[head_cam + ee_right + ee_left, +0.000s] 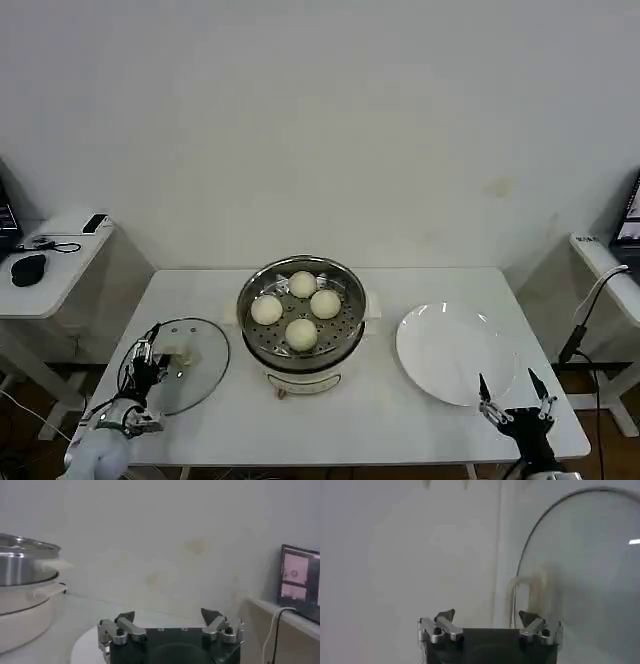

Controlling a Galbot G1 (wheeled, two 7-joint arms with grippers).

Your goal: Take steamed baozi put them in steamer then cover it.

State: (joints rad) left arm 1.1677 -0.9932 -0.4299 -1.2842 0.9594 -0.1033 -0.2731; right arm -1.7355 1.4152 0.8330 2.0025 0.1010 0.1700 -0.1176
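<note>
White table (400,285) against a bare wall; four baozi (301,334) sit in the steamer (345,350); the cover (205,365) lies flat at its nine o'clock; left gripper (146,354), spread, hovers there; centre on the handle (178,353), pinch squarely; right gripper (514,393) idles spread at five o'clock.

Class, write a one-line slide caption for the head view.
Four baozi in the steamer; left end effector open by the cover.

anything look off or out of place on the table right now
Nothing stands out. All four baozi sit neatly on the perforated tray of the steamer, the cover lies flat on the table beside it, and the white plate is bare and unspilled. The left end effector is open by the cover's handle; the right end effector is open near the plate.
</note>
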